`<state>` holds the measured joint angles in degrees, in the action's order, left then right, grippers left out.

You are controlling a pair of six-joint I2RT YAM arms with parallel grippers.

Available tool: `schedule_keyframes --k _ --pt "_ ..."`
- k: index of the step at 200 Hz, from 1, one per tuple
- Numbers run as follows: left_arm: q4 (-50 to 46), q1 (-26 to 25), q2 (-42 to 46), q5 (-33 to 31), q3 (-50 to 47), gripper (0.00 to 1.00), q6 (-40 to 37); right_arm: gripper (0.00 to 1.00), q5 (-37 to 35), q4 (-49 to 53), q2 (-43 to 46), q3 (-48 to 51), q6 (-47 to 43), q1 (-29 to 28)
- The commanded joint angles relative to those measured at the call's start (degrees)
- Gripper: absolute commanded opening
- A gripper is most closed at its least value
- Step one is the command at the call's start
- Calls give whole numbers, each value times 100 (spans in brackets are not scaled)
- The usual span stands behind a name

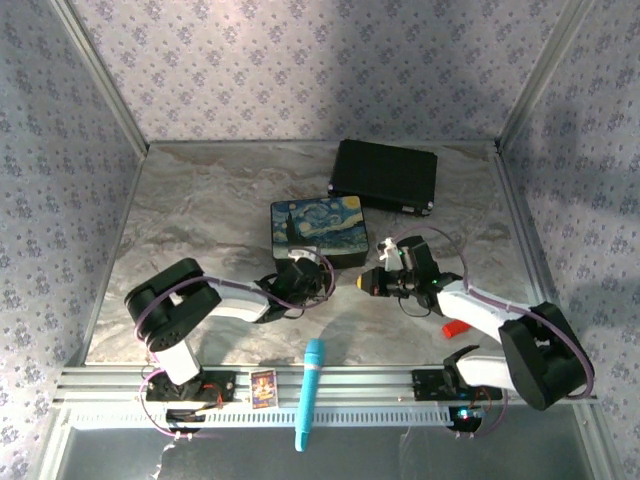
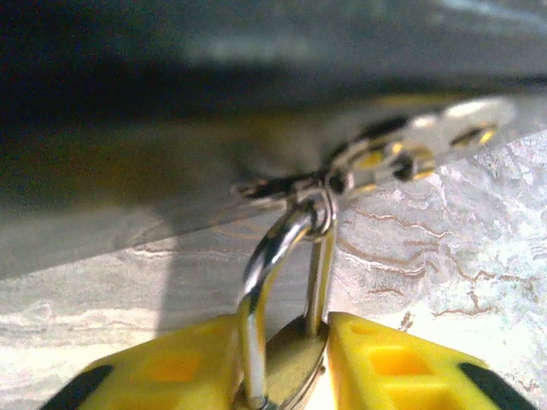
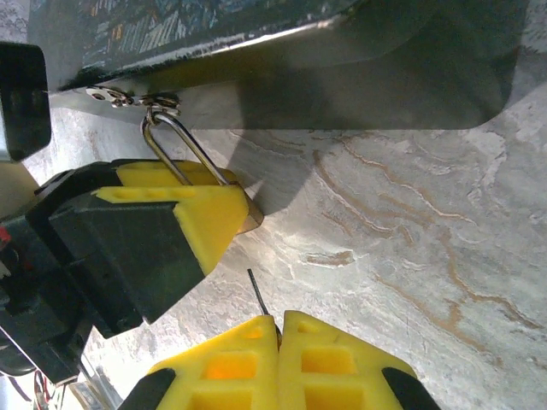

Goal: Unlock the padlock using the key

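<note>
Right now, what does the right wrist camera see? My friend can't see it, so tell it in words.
The left fingers pinch the little brass padlock, whose silver shackle hooks through the latch of the painted box. Below, the right fingers are shut on a thin metal tip, probably the key, aimed toward the padlock.

Padlock (image 2: 295, 366): body brass-look metal, dull sheen. Shackle (image 2: 267, 256): polished silver metal, mirror-bright. Hasp (image 2: 402, 149) on box (image 1: 320, 225): thin shiny metal plate. Box lid has a painted finish w/ slight gloss; side dark & smooth. Left gripper (image 2: 286, 359) & right gripper (image 3: 279, 329): fingers (image 2: 162, 367) yellow plastic, matt, moulded w/ square recesses; black plastic behind, semi-matt. Key (image 3: 256, 292): thin dark metal sliver, finish can't tell. Table (image 3: 410, 222): marble-look top, smooth, slight gloss. Walls (image 1: 300, 60): patterned wallpaper, matt. Front rail (image 1: 380, 385): ribbed bare aluminium.
</note>
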<state>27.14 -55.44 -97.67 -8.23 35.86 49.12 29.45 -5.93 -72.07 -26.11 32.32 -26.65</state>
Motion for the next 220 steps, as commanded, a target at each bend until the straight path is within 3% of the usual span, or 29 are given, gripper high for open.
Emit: schedule_keyframes --k 1,37,79,118,184,220 --pt "50 -46 1 -89 96 24 74 0 170 -248 -60 39 185 -55" --pt "56 -46 103 -175 64 11 453 0 368 -494 -177 80 736 -94" --pt "580 45 406 -123 -209 5 1353 0 941 -1237 -480 237 1860 -24" --pt "1017 186 503 72 -288 4 2121 0 1689 -2804 -1214 486 2957 156" --pt "1884 221 418 7 -662 1 3626 0 1723 -3094 -1408 446 3298 164" --pt "2214 220 356 137 -746 1 4048 0 1884 -3656 -1763 366 3674 192"
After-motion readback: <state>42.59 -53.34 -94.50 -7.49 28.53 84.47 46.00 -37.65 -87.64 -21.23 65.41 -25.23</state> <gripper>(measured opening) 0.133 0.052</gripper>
